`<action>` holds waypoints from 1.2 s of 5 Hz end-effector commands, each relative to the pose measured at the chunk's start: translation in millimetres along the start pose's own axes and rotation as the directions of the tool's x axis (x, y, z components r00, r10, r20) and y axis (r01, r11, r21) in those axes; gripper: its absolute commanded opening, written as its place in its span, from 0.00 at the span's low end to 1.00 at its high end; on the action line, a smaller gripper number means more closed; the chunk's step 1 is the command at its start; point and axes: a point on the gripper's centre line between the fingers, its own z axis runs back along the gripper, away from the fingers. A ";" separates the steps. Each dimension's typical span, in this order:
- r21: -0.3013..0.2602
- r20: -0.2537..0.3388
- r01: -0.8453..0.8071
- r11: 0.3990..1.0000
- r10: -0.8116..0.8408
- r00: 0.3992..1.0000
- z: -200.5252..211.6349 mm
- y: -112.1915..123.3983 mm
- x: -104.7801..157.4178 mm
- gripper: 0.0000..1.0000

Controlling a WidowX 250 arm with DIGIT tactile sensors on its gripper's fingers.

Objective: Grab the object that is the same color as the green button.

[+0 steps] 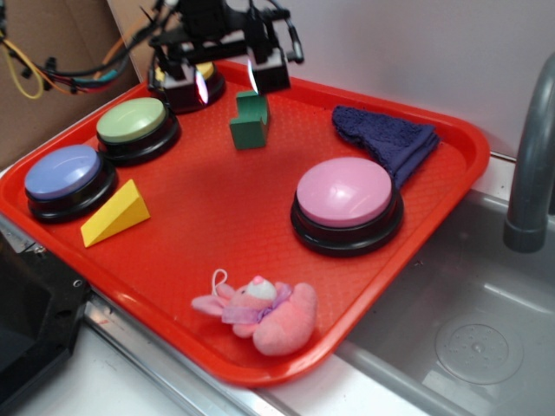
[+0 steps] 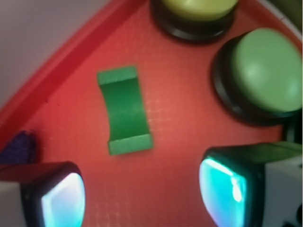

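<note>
The small dark green notched block [image 1: 250, 120] stands on the red tray [image 1: 217, 217] near its far side. In the wrist view the block [image 2: 124, 109] lies just ahead of my fingertips. My gripper [image 1: 227, 81] hovers above and slightly behind the block, open and empty, jaws wide apart; in the wrist view it [image 2: 142, 194] shows two glowing pads [image 2: 222, 189] at the bottom. The pale green button [image 1: 133, 120] on its black base sits left of the block, and also shows at the right of the wrist view [image 2: 265, 71].
A yellow button [image 2: 199, 7] lies under the arm. A blue-purple button [image 1: 62, 173], yellow wedge [image 1: 114, 213], large pink button [image 1: 344, 195], blue cloth [image 1: 386, 139] and pink plush toy [image 1: 260, 310] are on the tray. A sink [image 1: 468, 329] and grey faucet pipe [image 1: 531, 165] are at right.
</note>
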 end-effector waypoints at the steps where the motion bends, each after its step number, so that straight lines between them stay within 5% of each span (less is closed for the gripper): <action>1: 0.016 0.049 0.001 1.000 -0.001 0.999 -20.3 -1.7 25.5 1.00; 3: 0.045 0.003 0.014 0.999 -0.014 1.000 -36.4 2.2 29.8 1.00; 4: 0.044 -0.018 0.028 0.999 -0.027 0.999 -36.5 5.0 27.7 0.00; 6: -0.017 0.002 0.130 0.991 -0.130 0.992 -3.4 3.1 29.2 0.00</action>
